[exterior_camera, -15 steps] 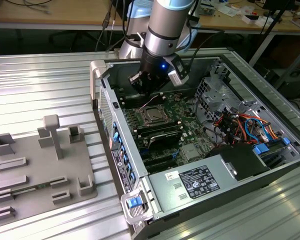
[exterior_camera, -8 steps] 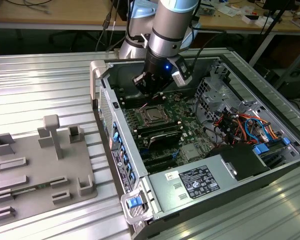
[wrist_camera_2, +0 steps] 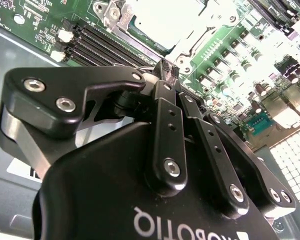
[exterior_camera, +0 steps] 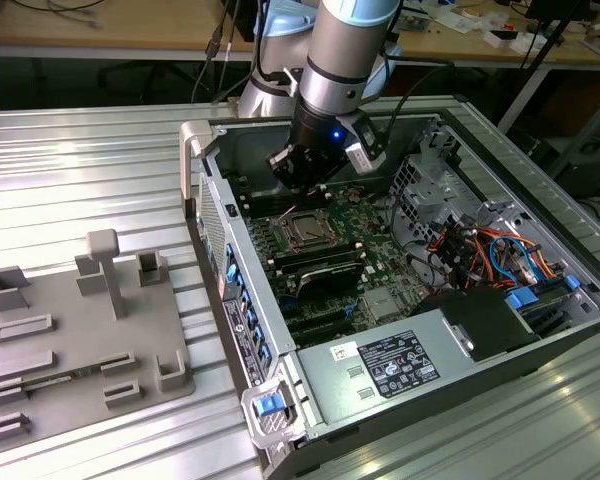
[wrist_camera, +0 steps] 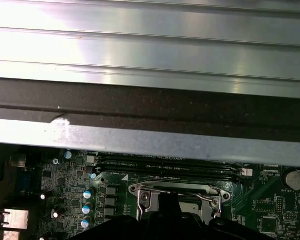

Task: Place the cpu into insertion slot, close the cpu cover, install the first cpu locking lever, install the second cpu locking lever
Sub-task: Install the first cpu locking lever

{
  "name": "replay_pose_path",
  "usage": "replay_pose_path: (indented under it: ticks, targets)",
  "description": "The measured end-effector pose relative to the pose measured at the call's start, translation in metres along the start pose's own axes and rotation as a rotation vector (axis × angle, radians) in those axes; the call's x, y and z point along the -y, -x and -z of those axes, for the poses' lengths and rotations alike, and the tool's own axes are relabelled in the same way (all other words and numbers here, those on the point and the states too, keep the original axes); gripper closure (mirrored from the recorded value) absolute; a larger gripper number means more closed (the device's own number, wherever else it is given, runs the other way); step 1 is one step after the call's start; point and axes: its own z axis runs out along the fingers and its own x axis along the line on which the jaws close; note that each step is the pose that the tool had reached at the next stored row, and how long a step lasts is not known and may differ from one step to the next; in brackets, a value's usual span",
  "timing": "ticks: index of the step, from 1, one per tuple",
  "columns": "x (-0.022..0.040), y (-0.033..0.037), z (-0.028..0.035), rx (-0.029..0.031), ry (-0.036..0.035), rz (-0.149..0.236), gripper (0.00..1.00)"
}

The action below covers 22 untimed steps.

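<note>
gripper (wrist_camera_2: 165, 70) fingers pinched together, close by the cpu (wrist_camera_2: 165, 20), seated with the cpu cover (wrist_camera_2: 186, 49) down over it, i'd say; can't tell if either locking lever is latched.

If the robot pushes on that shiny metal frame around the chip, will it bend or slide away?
The cpu cover looks like thin sheet metal, so it is probably stiff and springy, not floppy, and light. It seems fastened to the green board around the cpu, so a push likely wouldn't slide it. Its shiny surface may be slippery.
</note>
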Motion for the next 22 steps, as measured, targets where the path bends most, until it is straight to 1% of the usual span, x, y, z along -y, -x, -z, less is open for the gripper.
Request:
replay_pose_path:
  ticks: [6, 10, 15, 17, 22]
  targets:
    - [-0.0017, 0.0022, -0.0014, 0.0001, 0.0001, 0.000, 0.89]
    - [-0.0033, 0.0053, -0.0026, 0.0000, 0.0000, 0.000, 0.89]
    - [-0.0066, 0.0085, -0.0044, -0.0001, 0.0000, 0.000, 0.89]
    - [-0.0068, 0.0134, -0.0067, 0.0000, 0.0000, 0.000, 0.89]
    - [-0.0063, 0.0187, -0.0110, 0.0000, -0.0002, 0.000, 0.89]
